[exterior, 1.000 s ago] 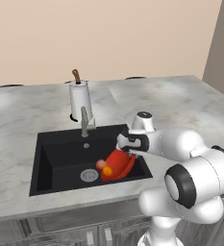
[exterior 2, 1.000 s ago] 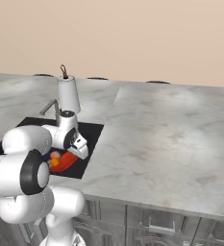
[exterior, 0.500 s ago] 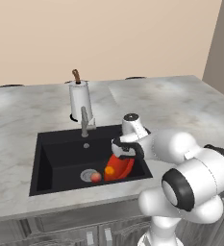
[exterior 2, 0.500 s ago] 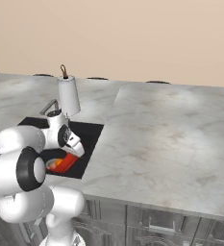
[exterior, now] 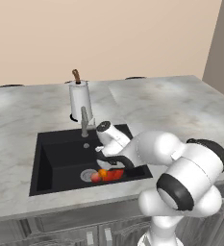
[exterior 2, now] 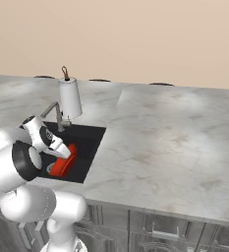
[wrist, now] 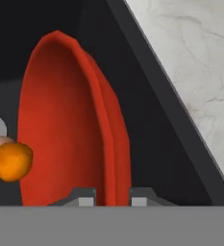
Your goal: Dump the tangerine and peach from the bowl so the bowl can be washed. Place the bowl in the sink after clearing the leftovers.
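**Bowl on edge in the sink, fruit spilled toward the drain**

The gripper (wrist: pixel 112 197) is clamped on the rim of the bowl (wrist: pixel 70 125), one finger on each side of the wall, so the bowl stands nearly on edge inside the sink (exterior: pixel 60 153) with its open face turned toward the drain (exterior: pixel 88 175). In the left base view the bowl (exterior: pixel 114 174) sits low in the basin, just beside the drain and on the side nearer the robot's arm; in the right base view the bowl (exterior 2: pixel 64 161) hangs below the gripper (exterior 2: pixel 62 151), close to the basin's right wall.

The tangerine (wrist: pixel 10 161) lies at the bowl's lower lip, on the drain side, touching or nearly touching the rim. The peach (exterior: pixel 95 178) rests next to the tangerine (exterior: pixel 103 173), against the drain. Both fruits appear to be out of the bowl, or at its very edge; which of the two cannot be told for certain.

The bowl's wide axis runs roughly upright, so laying it down means rolling the wrist back and lowering. Free floor lies away from the drain, toward the basin's far left; the right wall and marble counter (wrist: pixel 195 72) crowd the gripper's other side. The faucet (exterior: pixel 84 121) stands behind the drain, and the paper towel roll (exterior: pixel 79 100) behind that, both well apart from the bowl.
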Available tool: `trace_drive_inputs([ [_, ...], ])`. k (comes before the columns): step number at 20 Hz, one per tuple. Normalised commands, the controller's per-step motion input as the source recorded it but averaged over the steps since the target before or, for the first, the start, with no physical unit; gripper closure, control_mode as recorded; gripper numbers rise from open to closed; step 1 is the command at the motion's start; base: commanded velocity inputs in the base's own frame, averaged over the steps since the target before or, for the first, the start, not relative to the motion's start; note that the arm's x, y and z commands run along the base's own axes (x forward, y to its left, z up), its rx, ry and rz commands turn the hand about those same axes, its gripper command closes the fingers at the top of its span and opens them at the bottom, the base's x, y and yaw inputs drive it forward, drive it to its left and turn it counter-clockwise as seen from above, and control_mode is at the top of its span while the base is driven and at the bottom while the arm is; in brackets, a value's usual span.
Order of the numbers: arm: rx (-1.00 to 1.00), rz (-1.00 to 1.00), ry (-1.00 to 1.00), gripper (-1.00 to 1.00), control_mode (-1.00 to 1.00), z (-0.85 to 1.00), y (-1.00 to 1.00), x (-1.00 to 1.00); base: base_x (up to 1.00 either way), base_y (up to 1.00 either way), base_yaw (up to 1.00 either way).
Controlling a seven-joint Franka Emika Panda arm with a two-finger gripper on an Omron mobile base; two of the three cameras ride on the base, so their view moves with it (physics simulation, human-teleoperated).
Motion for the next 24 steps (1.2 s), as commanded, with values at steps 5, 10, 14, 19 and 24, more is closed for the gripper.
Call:
trace_drive_inputs([
  [5, -0.08, 0.0, -0.09, 1.0, -1.0, 0.5, 0.07, 0.0, 0.0, 0.0, 0.0],
  [10, -0.03, 0.0, -0.06, 1.0, -1.0, 0.43, 0.0, 0.0, 0.0, 0.0, 0.0],
  [14, -0.05, 0.0, -0.02, 1.0, -1.0, 0.13, 0.0, -0.02, 0.0, 0.0, 0.0],
  [19, 0.13, 0.03, -0.03, 1.0, -1.0, 0.17, 0.0, 0.0, 0.0, 0.0, 0.0],
  [24, 0.33, 0.09, -0.01, 1.0, -1.0, 0.08, -0.01, 0.0, 0.0, 0.0, 0.0],
])
